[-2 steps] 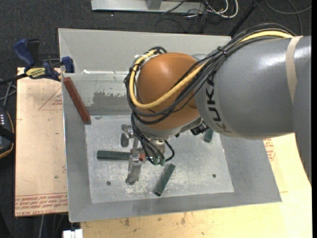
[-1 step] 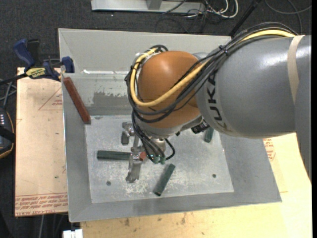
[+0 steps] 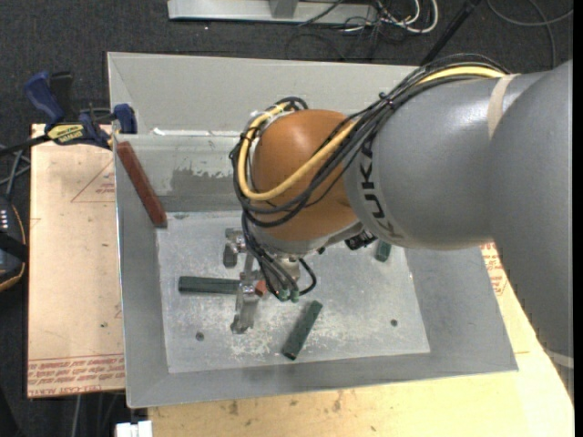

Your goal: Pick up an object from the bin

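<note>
**Claw low beside the dark bar: beware a shove instead of a pick**

Your claw [image 3: 246,309] hangs low over the floor of the bin [image 3: 387,330], left of middle, under the arm's orange cover [image 3: 296,176]. You cannot tell whether it is spread or pressed together, and nothing can be seen pinched in it. The nearest thing is a dark green flat bar [image 3: 208,286] lying on the floor, its right end touching or just beside the claw. A second dark bar [image 3: 301,329] lies tilted near the claw's right, apart from the first. A small teal piece [image 3: 383,252] sits by the arm further right. A reddish-brown strip [image 3: 141,185] leans along the left wall, well apart.

These are the risks as I judge them. The dark green flat bar is thin and lies flat, so closing on its very end may shove or spin it away rather than grip it. If you descend too far, you scrape the metal floor. A hold at the tip alone may let the bar droop and slip out on the lift.
</note>
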`<control>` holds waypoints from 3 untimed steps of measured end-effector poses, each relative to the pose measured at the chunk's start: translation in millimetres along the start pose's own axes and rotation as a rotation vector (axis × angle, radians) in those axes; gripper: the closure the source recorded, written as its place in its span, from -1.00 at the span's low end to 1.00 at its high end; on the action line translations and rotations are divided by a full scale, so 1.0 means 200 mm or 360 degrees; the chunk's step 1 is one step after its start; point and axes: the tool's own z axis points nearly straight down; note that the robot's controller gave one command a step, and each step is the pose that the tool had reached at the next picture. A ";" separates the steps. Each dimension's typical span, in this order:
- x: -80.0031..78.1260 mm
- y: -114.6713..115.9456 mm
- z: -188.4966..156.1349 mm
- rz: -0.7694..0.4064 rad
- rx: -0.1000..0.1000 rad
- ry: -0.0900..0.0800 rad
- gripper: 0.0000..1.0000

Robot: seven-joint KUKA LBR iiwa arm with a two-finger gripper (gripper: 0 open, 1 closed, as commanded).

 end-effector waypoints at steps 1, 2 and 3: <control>0.00 0.00 0.00 0.0000 0.0000 0.0000 -1.00; -0.32 0.18 0.27 -0.0395 -0.0003 -0.0005 1.00; -0.32 0.18 0.27 -0.0395 -0.0003 -0.0004 1.00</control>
